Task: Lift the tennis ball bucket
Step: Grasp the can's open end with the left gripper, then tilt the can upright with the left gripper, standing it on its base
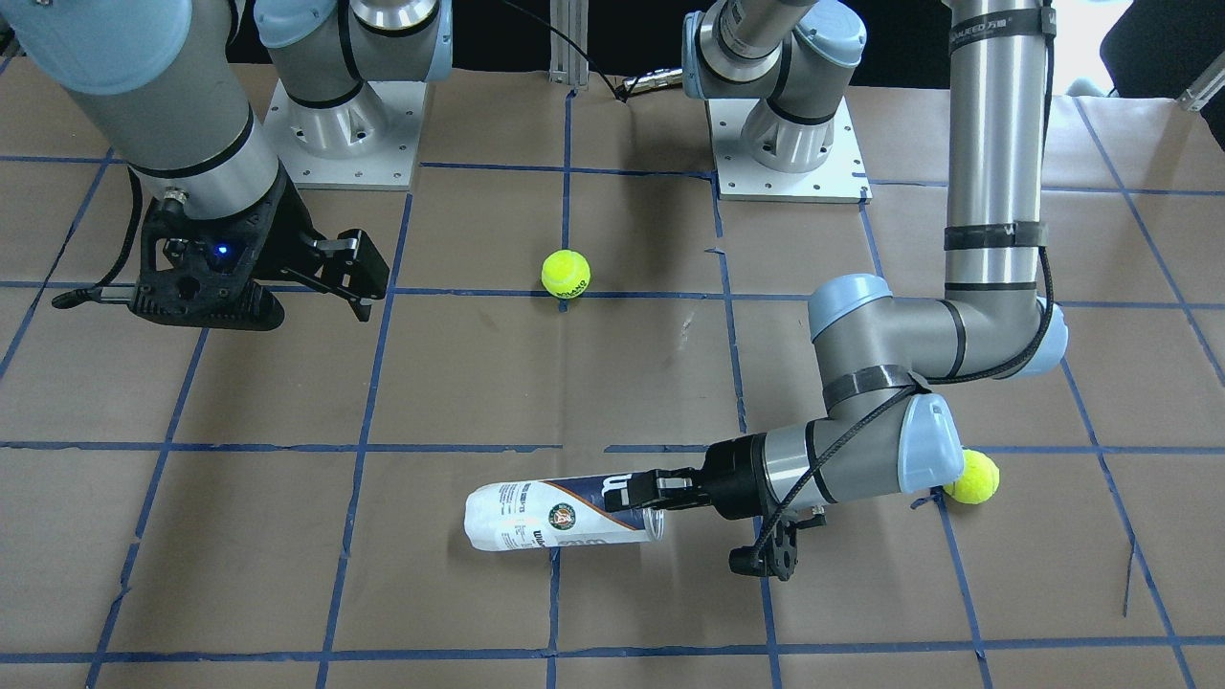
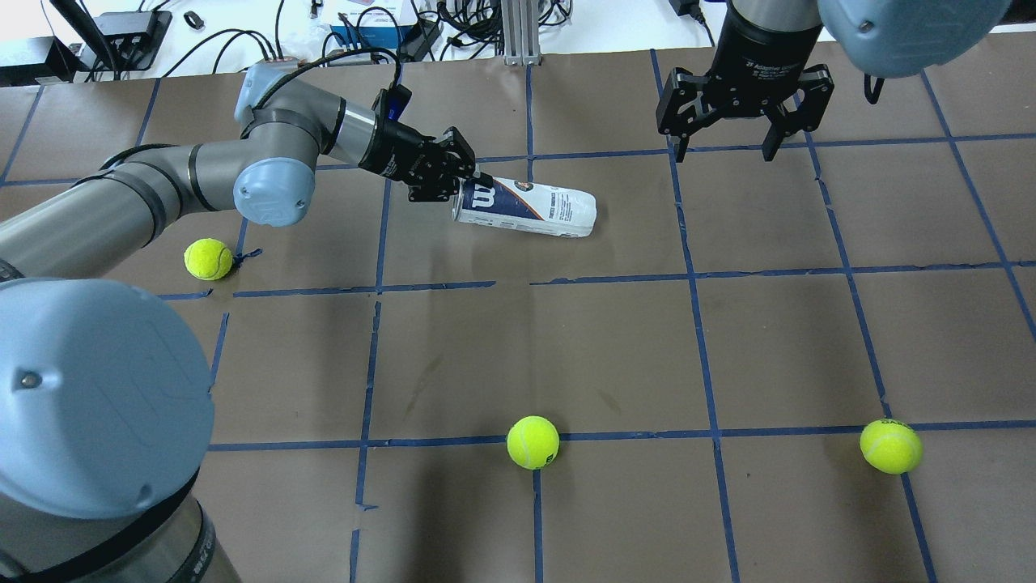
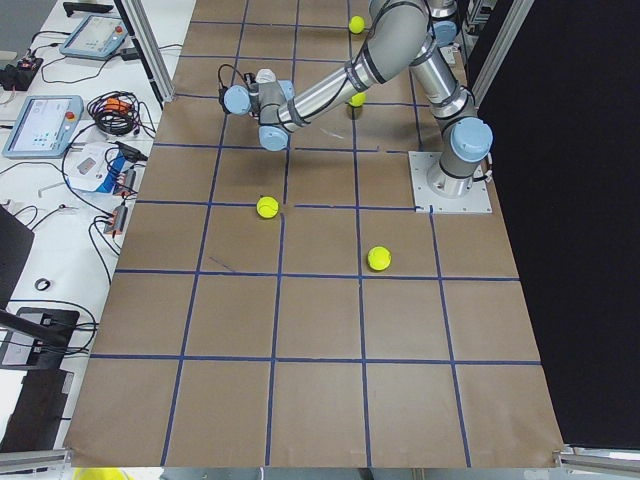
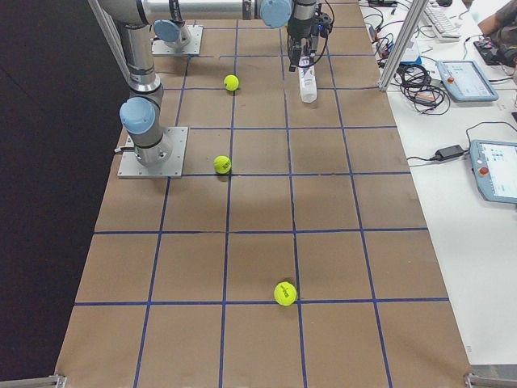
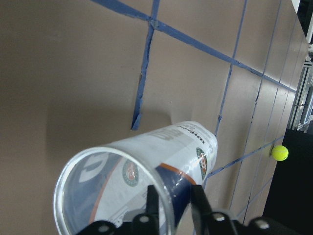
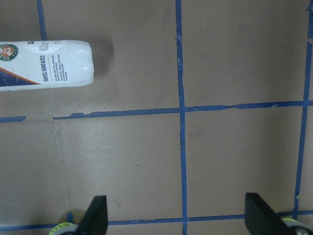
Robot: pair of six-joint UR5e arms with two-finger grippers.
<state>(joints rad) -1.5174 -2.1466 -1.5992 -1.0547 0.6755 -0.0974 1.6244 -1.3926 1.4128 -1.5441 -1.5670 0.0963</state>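
Observation:
The tennis ball bucket is a slim clear can with a white and navy Wilson label. It lies on its side on the brown paper, and also shows in the overhead view and the right wrist view. Its open end points toward my left arm. My left gripper is closing on the can's wall at the open rim. In the left wrist view one finger is inside the can and one outside. My right gripper hangs open and empty above the table, off the can's closed end.
Loose yellow-green tennis balls lie on the table: one beside my left elbow, one at the middle front, one at the right front. Blue tape marks a grid on the paper. The arm bases stand at the robot's edge.

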